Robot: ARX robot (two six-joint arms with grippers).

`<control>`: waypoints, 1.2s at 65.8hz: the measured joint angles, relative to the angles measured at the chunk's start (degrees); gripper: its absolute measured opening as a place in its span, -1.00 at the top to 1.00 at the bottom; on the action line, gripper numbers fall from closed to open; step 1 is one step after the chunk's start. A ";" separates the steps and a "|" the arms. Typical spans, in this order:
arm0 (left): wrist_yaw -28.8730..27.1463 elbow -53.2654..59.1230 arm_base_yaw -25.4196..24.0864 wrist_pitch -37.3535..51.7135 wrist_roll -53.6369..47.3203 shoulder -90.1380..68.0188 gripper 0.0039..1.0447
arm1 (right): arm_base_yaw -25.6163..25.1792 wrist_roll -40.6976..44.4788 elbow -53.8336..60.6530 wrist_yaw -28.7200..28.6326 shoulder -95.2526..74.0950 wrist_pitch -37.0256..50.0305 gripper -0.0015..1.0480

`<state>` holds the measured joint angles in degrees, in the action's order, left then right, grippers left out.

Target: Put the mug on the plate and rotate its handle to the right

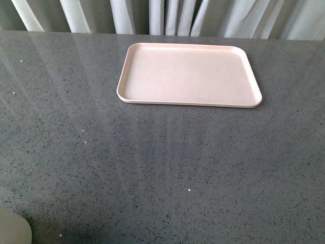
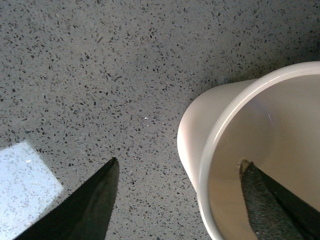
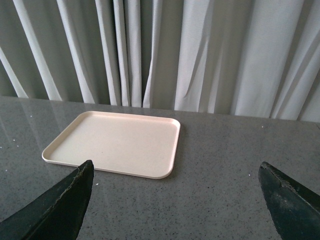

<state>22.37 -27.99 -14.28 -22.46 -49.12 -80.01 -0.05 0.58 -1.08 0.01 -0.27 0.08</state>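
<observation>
The white mug (image 2: 200,125) stands on the grey speckled table, seen from above in the left wrist view. My left gripper (image 2: 179,162) is open and straddles the mug's wall, with one finger (image 2: 265,205) inside the mug and the other finger (image 2: 90,200) outside over the table. The handle is out of view. The pale pink plate (image 1: 189,74) lies bare at the far middle of the table, and the plate (image 3: 115,142) also shows in the right wrist view. My right gripper (image 3: 176,164) is open above the table, short of the plate, holding nothing.
Grey-white curtains (image 3: 165,50) hang behind the table's far edge (image 1: 61,32). A pale rounded shape (image 1: 12,229) shows at the front view's bottom left corner; it is the white mug. A bright reflection (image 2: 25,185) lies on the table by the left gripper.
</observation>
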 joint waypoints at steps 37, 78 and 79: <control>-1.25 1.55 7.82 -3.65 5.70 5.42 0.97 | 0.00 0.00 0.00 0.00 0.00 0.00 -0.82; -5.95 -9.33 18.16 -4.31 27.87 9.07 0.97 | 0.00 0.00 0.00 0.00 0.00 0.00 -0.82; -5.99 -9.66 18.45 -4.11 28.94 8.76 0.97 | 0.00 0.00 0.00 0.02 0.00 0.00 -0.82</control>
<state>16.38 -37.65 4.16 -26.57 -20.18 -71.24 -0.05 0.58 -1.08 0.03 -0.27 0.08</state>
